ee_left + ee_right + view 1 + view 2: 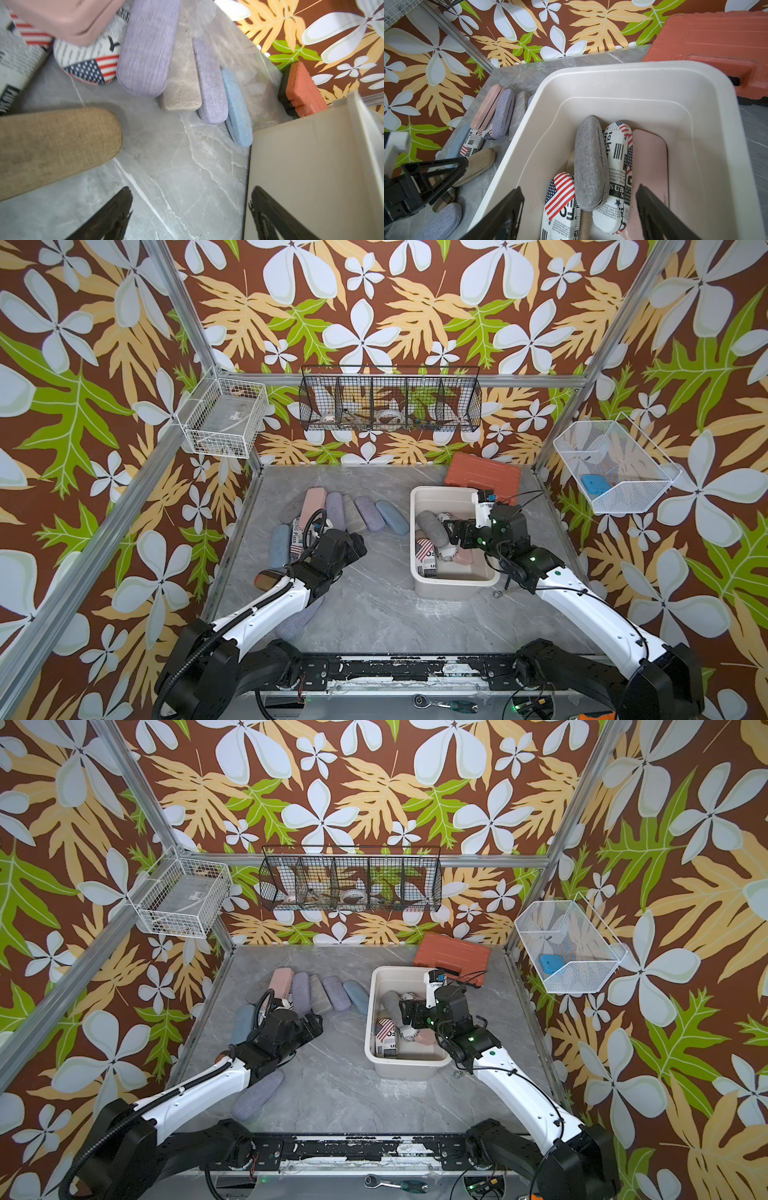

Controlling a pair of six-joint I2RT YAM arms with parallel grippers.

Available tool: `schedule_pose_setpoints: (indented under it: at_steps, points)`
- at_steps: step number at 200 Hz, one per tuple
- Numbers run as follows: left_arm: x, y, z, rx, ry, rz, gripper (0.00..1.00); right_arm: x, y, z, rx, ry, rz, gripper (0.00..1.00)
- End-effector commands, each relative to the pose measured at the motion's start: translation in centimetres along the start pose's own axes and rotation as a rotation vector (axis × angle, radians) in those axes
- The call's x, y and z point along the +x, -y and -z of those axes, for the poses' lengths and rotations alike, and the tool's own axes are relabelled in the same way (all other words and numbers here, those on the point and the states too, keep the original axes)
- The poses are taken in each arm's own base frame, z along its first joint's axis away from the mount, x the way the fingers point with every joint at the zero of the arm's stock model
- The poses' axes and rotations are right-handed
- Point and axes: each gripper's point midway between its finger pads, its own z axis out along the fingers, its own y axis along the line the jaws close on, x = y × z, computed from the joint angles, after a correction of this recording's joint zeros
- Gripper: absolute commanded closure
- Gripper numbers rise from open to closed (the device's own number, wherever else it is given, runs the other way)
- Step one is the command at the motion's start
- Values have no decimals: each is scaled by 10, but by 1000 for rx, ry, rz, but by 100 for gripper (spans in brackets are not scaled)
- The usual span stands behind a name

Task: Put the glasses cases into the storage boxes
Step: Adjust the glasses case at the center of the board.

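The cream storage box (413,526) (369,1011) stands right of centre. It holds a grey case (591,162), two newspaper-print cases (560,207) and a pink one (650,162). My right gripper (451,531) (579,193) hangs open just above them, holding nothing. Several glasses cases lie in a fan at the back left: pink (312,504), lavender (147,45), beige (355,516), light blue (236,108). A tan woven case (56,145) lies nearer. My left gripper (357,547) (190,193) is open and empty over bare table, between the fan and the box wall (301,166).
An orange-red tool case (482,477) lies behind the box. A lavender case (257,1094) rests under my left forearm. Wire baskets hang on the walls: white (224,416), black (390,398), white mesh (615,466). A small wrench (500,593) lies by the right arm.
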Motion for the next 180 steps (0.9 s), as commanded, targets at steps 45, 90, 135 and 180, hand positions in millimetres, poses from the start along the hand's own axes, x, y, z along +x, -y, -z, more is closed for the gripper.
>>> schedule_pose_setpoints:
  at_steps: [45,90,135,180]
  points:
    - [-34,-97,-5,-294,85,4,4,-4,-4,3,-15,17,7,14]
    - [-27,-96,-21,-216,85,-40,7,-3,-6,4,-27,16,10,15]
    - [-7,-84,-30,-117,15,-65,10,-4,-8,3,-42,13,12,15]
    - [35,-48,-35,-18,-51,-80,11,-5,-9,3,-43,16,14,15]
